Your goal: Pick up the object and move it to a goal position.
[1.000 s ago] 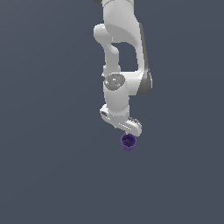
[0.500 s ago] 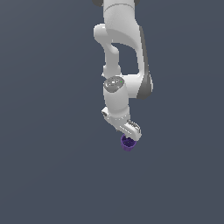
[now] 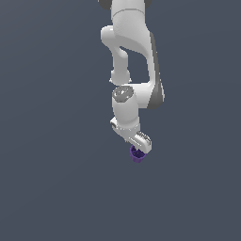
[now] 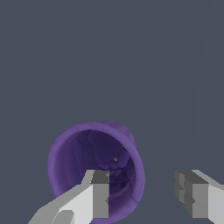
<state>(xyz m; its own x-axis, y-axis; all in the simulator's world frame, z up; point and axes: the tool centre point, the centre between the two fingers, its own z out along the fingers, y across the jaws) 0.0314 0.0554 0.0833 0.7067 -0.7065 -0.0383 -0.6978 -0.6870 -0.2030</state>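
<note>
The object, a small purple cup (image 3: 137, 156), stands on the grey floor directly under the white arm's hand. In the wrist view the cup (image 4: 78, 148) shows its round rim and dark inside from above. My gripper (image 4: 146, 195) is open. One fingertip (image 4: 99, 194) reaches inside the cup's mouth, while the other one (image 4: 192, 197) stands outside it, well apart from the wall. The cup's near wall lies between them. In the exterior view the gripper (image 3: 137, 150) sits right on top of the cup and hides part of its rim.
Only the plain dark grey floor (image 3: 56, 179) surrounds the cup. No goal marker or other object shows in either view.
The hand has come down a little onto the cup over the last second. The cup has not moved.
</note>
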